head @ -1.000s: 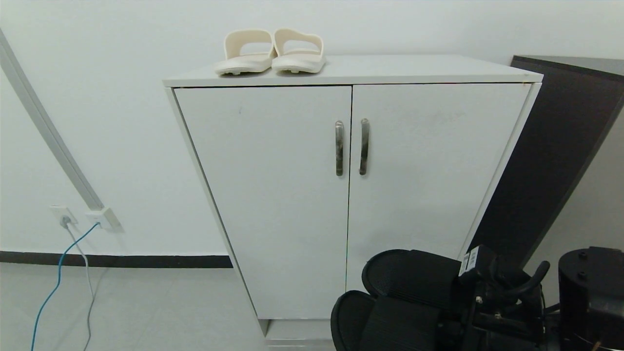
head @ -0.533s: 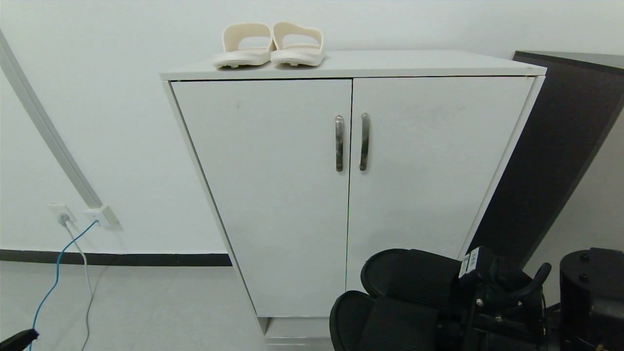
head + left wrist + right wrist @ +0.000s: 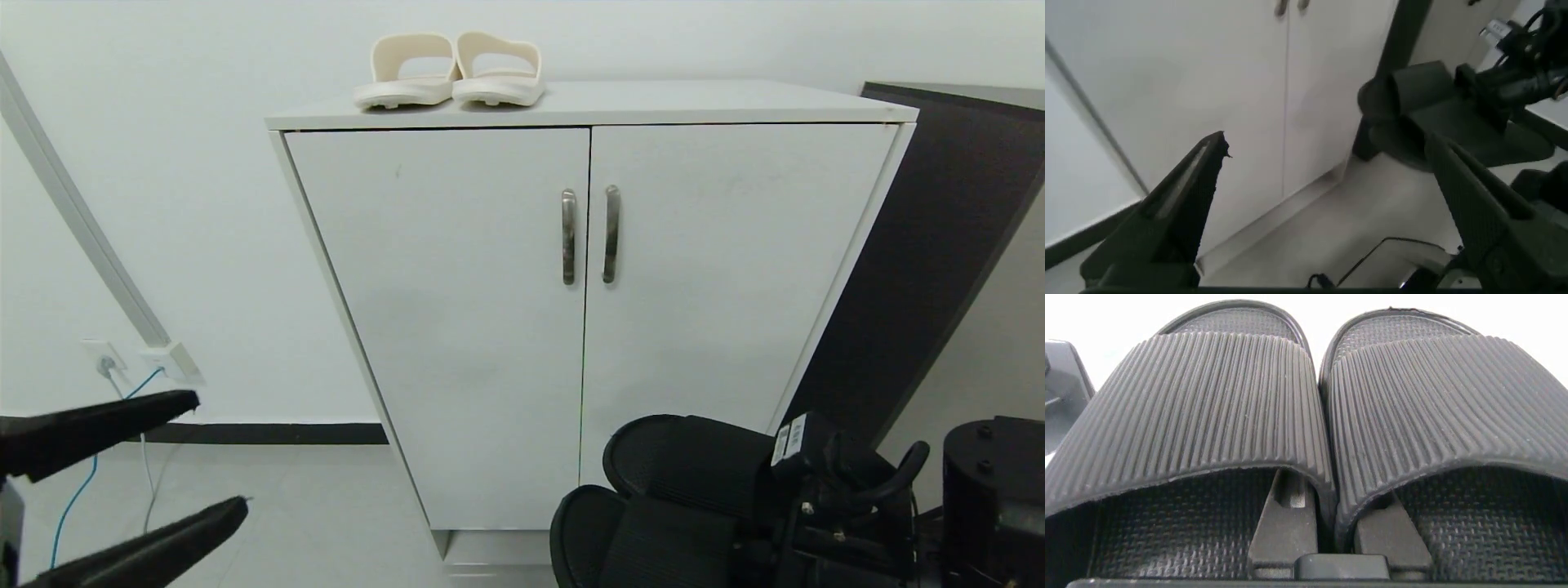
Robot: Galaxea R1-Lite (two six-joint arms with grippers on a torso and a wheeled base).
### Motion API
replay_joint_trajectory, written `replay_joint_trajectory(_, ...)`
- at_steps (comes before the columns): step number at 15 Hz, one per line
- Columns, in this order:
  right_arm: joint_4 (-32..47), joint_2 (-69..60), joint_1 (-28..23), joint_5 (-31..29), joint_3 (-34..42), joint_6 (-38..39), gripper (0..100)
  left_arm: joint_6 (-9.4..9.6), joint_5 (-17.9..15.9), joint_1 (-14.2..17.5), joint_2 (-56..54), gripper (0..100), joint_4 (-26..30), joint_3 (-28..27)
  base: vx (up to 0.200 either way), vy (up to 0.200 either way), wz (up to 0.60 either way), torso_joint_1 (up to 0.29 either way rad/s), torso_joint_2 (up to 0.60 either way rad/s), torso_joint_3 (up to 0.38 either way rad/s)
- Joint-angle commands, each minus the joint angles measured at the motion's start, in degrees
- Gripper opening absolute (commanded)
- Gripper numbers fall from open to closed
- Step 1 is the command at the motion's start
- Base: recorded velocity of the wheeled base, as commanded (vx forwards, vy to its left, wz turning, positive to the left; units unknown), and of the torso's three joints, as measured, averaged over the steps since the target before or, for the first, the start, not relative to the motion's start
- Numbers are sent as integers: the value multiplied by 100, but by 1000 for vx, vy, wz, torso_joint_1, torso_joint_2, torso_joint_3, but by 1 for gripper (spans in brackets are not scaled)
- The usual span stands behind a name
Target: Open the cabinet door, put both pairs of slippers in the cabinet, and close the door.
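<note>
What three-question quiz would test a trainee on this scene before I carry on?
1. What does the right end effector hold?
2. True or false: both cabinet doors are shut.
3. Where are the cream slippers? A) on the cabinet top; B) behind the cabinet doors; C) in the right end effector.

Key: 1 the black slippers; 2 true; 3 A.

My left gripper (image 3: 220,450) has swung up into the head view, fingers spread wide, left of the cabinet (image 3: 457,327).
</note>
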Motion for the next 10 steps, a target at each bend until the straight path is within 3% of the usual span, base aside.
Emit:
replay_joint_trajectory(1,2,-4,-12,-6,2,-1,0,-5,65,-286,1254,100,-444,-617,0,0,0,0,0,0)
replay_joint_trajectory(3,2,-4,-12,-6,11,-1,0,30,144,-330,2054,100,-1410,-705,0,0,0,0,0,0)
replay_joint_trajectory(5,2,14,-29,-6,46,-1,0,-93,337,-612,2977,100,-2492,-933,0,0,0,0,0,0)
replay_joint_trajectory(7,2,22,-29,3,46,7,0,-216,768,-1165,3425,100,-2465,-1434,0,0,0,0,0,0)
replay_joint_trajectory(9,11,31,-56,3,55,7,0,-365,873,-1728,3908,100,-2325,-2155,0,0,0,0,0,0)
replay_joint_trajectory(10,11,31,-73,3,55,7,0,-445,873,-1824,4014,100,-2263,-2348,0,0,0,0,0,0)
